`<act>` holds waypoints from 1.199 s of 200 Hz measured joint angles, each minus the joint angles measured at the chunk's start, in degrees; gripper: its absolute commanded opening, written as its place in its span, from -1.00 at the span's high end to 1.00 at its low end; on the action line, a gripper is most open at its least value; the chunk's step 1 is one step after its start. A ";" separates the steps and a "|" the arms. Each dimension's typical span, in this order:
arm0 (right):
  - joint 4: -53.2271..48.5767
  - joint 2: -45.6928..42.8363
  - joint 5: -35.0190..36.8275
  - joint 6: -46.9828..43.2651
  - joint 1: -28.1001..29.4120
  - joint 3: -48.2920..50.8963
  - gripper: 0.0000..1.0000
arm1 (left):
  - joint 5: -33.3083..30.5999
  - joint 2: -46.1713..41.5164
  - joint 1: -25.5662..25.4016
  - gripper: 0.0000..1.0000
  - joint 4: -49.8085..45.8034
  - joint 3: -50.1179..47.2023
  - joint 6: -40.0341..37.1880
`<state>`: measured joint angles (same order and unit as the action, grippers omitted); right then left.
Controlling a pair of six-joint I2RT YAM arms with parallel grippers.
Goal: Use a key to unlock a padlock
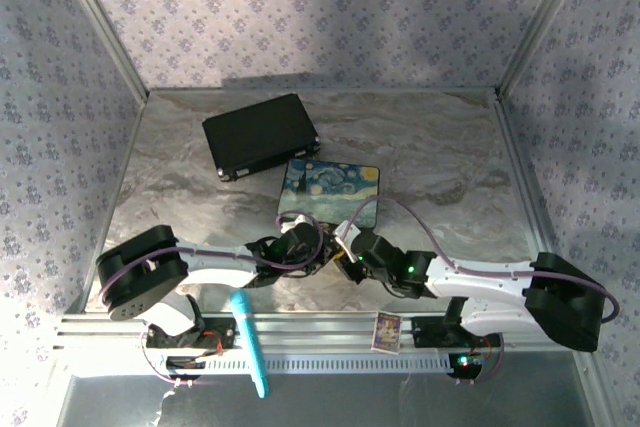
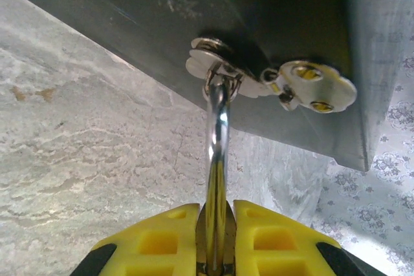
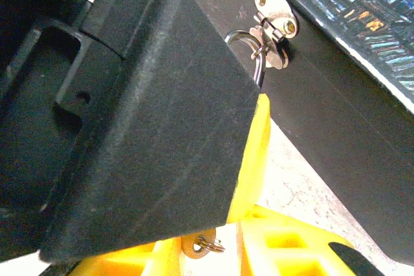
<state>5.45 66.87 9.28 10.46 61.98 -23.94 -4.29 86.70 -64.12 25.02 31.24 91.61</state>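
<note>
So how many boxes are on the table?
2. A black case lies at the far left of the table. A box with a starry painted lid sits near the middle, nearer the camera. I see no sign of a hidden one.

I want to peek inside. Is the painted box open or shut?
Shut. The thin silver shackle threads through the silver metal latch on the flat blue-and-yellow painted box.

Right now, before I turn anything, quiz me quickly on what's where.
1. True or false: the left gripper is open.
2. The padlock hangs from: A) the black case; B) the hasp on the painted box; C) the teal tool.
3. What small thing sits between the right gripper fingers?
Key: 1 false, it is shut on the padlock; 2 B; 3 the key.
</note>
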 measured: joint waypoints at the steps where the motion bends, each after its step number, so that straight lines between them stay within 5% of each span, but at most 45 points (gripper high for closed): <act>1: 0.04 -0.02 0.02 0.00 0.02 0.04 0.53 | 0.00 0.00 0.00 1.00 0.00 0.00 0.00; 32: 1.29 -0.28 0.11 -0.48 -0.04 0.68 0.86 | -0.02 0.00 0.15 1.00 -0.11 0.00 0.09; 104: 7.04 -4.39 -12.28 1.81 -7.58 5.22 0.89 | 0.09 0.00 0.68 1.00 1.11 0.00 1.09; 141: 6.93 -7.65 -18.32 4.46 -12.33 7.26 0.11 | 0.94 0.00 0.35 1.00 2.14 0.00 1.07; 167: 4.61 -8.35 -18.56 5.57 -13.46 7.26 -0.08 | 1.31 0.00 0.35 1.00 1.44 0.00 1.05; 204: 1.95 -12.44 -18.03 10.03 -16.37 7.15 -0.64 | 0.70 0.04 0.35 1.00 -1.11 0.00 -0.09; 240: -5.53 -14.62 -12.44 17.53 -19.19 2.80 -0.72 | -0.76 0.04 0.37 1.00 -6.64 1.77 -3.39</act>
<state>-0.08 52.25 -3.16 27.99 42.78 -21.15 -5.06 86.74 -63.75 18.37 33.01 88.23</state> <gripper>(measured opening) 0.861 0.132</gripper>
